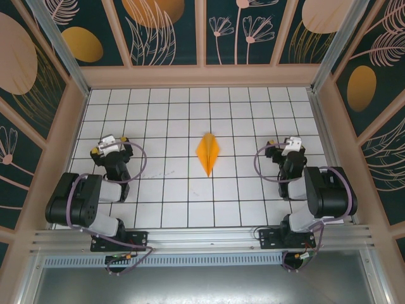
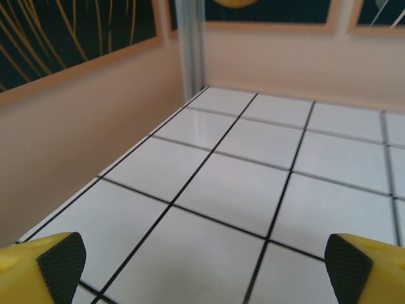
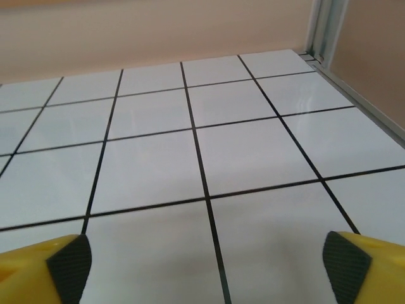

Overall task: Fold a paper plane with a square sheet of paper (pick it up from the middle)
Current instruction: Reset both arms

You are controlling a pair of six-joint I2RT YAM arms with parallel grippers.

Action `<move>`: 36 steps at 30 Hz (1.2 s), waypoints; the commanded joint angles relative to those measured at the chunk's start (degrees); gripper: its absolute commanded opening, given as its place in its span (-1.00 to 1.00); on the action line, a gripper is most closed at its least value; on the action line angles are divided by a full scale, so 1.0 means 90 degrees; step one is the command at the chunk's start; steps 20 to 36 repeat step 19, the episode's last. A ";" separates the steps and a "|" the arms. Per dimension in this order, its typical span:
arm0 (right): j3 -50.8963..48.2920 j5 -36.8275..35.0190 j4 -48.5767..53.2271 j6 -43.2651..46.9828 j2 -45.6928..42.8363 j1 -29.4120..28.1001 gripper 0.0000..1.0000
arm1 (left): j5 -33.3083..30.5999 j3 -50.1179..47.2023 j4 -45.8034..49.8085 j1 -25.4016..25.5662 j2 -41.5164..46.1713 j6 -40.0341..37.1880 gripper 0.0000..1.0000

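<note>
The paper plane [image 1: 207, 153] is seen lying flat, already folded into a slim orange-yellow, kite-shaped dart with a centre crease. It is placed midway between the left gripper [image 1: 109, 143] and the right gripper [image 1: 292, 144], well apart from both, with its sharp tip pointed toward the near side.

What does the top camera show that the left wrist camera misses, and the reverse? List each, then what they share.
Top camera: the folded paper plane lying mid-table, with the left gripper and right gripper off to either side, neither touching it. Left wrist camera: a close look at its own yellow fingers, spread wide with nothing between them, and the metal corner post. Both: the white gridded table, the tan wall and the leaf-pattern panels.
</note>
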State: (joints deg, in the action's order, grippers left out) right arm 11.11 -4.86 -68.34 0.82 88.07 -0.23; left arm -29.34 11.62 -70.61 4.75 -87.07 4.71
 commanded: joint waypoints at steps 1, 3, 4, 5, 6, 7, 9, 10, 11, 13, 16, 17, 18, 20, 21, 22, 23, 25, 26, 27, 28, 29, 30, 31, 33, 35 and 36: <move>0.0204 0.0395 -0.0428 -0.0192 0.0034 0.0170 0.98 | 0.0954 0.0120 -0.0287 -0.0121 0.0097 0.0158 0.98; 0.0213 0.0374 -0.0412 -0.0201 0.0027 0.0169 0.98 | 0.1115 -0.0008 -0.1013 -0.0303 -0.0138 0.0227 0.98; 0.0211 0.0369 -0.0405 -0.0199 0.0019 0.0172 0.98 | 0.1144 0.0042 -0.0555 -0.0304 0.0040 0.0239 0.98; 0.0216 0.0365 -0.0416 -0.0198 0.0028 0.0169 0.98 | 0.1127 0.0038 -0.0577 -0.0301 0.0003 0.0232 0.98; 0.0210 0.0365 -0.0414 -0.0203 0.0026 0.0165 0.98 | 0.1110 0.0019 -0.0709 -0.0304 -0.0028 0.0205 0.97; 0.0201 0.0347 -0.0417 -0.0199 0.0020 0.0161 0.98 | 0.1140 0.0032 -0.0570 -0.0304 0.0030 0.0227 0.98; 0.0209 0.0330 -0.0418 -0.0192 0.0022 0.0152 0.98 | 0.1188 0.0023 -0.0644 -0.0284 0.0003 0.0154 0.98; 0.0203 0.0330 -0.0420 -0.0191 0.0020 0.0152 0.98 | 0.1230 0.0050 -0.0580 -0.0284 -0.0004 0.0161 0.97; 0.0201 0.0334 -0.0420 -0.0189 0.0025 0.0148 0.98 | 0.1235 0.0040 -0.0620 -0.0284 -0.0013 0.0150 0.98; 0.0210 0.0343 -0.0415 -0.0192 0.0026 0.0158 0.98 | 0.1232 0.0071 -0.0582 -0.0284 -0.0028 0.0151 0.97; 0.0211 0.0352 -0.0415 -0.0198 0.0021 0.0161 0.98 | 0.1245 0.0096 -0.0535 -0.0284 -0.0025 0.0160 0.98; 0.0210 0.0350 -0.0415 -0.0201 0.0023 0.0162 0.98 | 0.1253 0.0078 -0.0554 -0.0285 -0.0016 0.0160 0.98; 0.0212 0.0346 -0.0415 -0.0199 0.0026 0.0159 0.98 | 0.1249 0.0048 -0.0595 -0.0284 -0.0014 0.0151 0.98; 0.0213 0.0347 -0.0412 -0.0198 0.0023 0.0160 0.98 | 0.1249 0.0047 -0.0593 -0.0284 -0.0013 0.0158 0.98; 0.0213 0.0347 -0.0412 -0.0198 0.0023 0.0160 0.98 | 0.1249 0.0047 -0.0593 -0.0284 -0.0013 0.0158 0.98; 0.0213 0.0347 -0.0412 -0.0198 0.0023 0.0160 0.98 | 0.1249 0.0047 -0.0593 -0.0284 -0.0013 0.0158 0.98; 0.0213 0.0347 -0.0412 -0.0198 0.0023 0.0160 0.98 | 0.1249 0.0047 -0.0593 -0.0284 -0.0013 0.0158 0.98; 0.0213 0.0347 -0.0412 -0.0198 0.0023 0.0160 0.98 | 0.1249 0.0047 -0.0593 -0.0284 -0.0013 0.0158 0.98; 0.0213 0.0347 -0.0412 -0.0198 0.0023 0.0160 0.98 | 0.1249 0.0047 -0.0593 -0.0284 -0.0013 0.0158 0.98; 0.0213 0.0347 -0.0412 -0.0198 0.0023 0.0160 0.98 | 0.1249 0.0047 -0.0593 -0.0284 -0.0013 0.0158 0.98; 0.0213 0.0347 -0.0412 -0.0198 0.0023 0.0160 0.98 | 0.1249 0.0047 -0.0593 -0.0284 -0.0013 0.0158 0.98; 0.0213 0.0347 -0.0412 -0.0198 0.0023 0.0160 0.98 | 0.1249 0.0047 -0.0593 -0.0284 -0.0013 0.0158 0.98; 0.0213 0.0347 -0.0412 -0.0198 0.0023 0.0160 0.98 | 0.1249 0.0047 -0.0593 -0.0284 -0.0013 0.0158 0.98; 0.0213 0.0347 -0.0412 -0.0198 0.0023 0.0160 0.98 | 0.1249 0.0047 -0.0593 -0.0284 -0.0013 0.0158 0.98; 0.0213 0.0347 -0.0412 -0.0198 0.0023 0.0160 0.98 | 0.1249 0.0047 -0.0593 -0.0284 -0.0013 0.0158 0.98; 0.0213 0.0347 -0.0412 -0.0198 0.0023 0.0160 0.98 | 0.1249 0.0047 -0.0593 -0.0284 -0.0013 0.0158 0.98; 0.0213 0.0347 -0.0412 -0.0198 0.0023 0.0160 0.98 | 0.1249 0.0047 -0.0593 -0.0284 -0.0013 0.0158 0.98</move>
